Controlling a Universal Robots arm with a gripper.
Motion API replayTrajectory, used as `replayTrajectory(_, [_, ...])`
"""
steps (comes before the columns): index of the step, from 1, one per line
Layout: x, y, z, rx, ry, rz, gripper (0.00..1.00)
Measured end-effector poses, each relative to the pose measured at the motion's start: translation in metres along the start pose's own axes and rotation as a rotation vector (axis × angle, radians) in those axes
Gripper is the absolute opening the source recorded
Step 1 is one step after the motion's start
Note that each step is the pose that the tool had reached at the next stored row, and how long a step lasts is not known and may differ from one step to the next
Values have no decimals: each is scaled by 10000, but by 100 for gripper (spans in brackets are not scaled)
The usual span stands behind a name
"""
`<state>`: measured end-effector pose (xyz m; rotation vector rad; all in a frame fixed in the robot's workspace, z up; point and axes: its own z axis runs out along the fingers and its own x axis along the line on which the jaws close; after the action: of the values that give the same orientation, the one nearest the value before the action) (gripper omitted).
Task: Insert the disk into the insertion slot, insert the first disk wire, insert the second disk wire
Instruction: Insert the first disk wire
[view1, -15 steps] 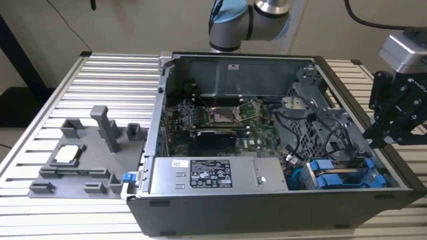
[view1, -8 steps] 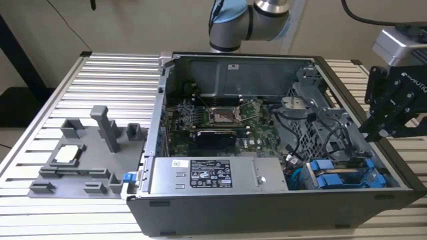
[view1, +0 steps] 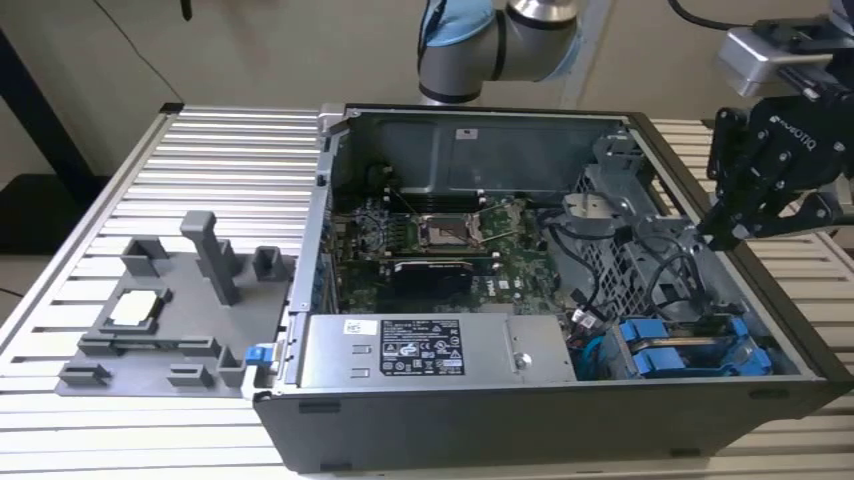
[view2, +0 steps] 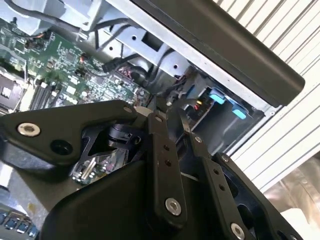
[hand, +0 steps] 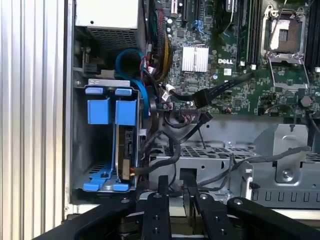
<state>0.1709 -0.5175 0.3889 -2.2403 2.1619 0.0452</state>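
Note:
The disk (hand: 124, 150) stands on edge inside the insertion slot (hand: 82, 150), its blue carrier tabs (hand: 125, 112) level with a second blue carrier beside it. In the exterior view the blue carriers (view1: 681, 350) lie in the case's front corner on the exterior view's right. Loose black wires (hand: 172, 142) hang next to the disk's end. My gripper (view1: 718, 238) hovers over the case's edge on the exterior view's right, above the drive cage. It is slightly open, with nothing visibly held. In both wrist views the gripper (hand: 175, 182) (view2: 162, 107) points down toward the cage.
An open computer case (view1: 534, 420) rests on a slatted metal table (view1: 227, 170). Inside are a motherboard (view1: 427, 240), a power supply (view1: 427, 350) and a perforated grey cage (hand: 220, 160). A grey fixture (view1: 174, 300) stands at the exterior view's left. A blue cable (hand: 131, 57) loops above the slot.

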Motion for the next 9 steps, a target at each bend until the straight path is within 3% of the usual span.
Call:
replayTrajectory(4, [-96,1,5,0,-1,1,27])
replayTrajectory(9, [-117,165,7,7,0,2,27])
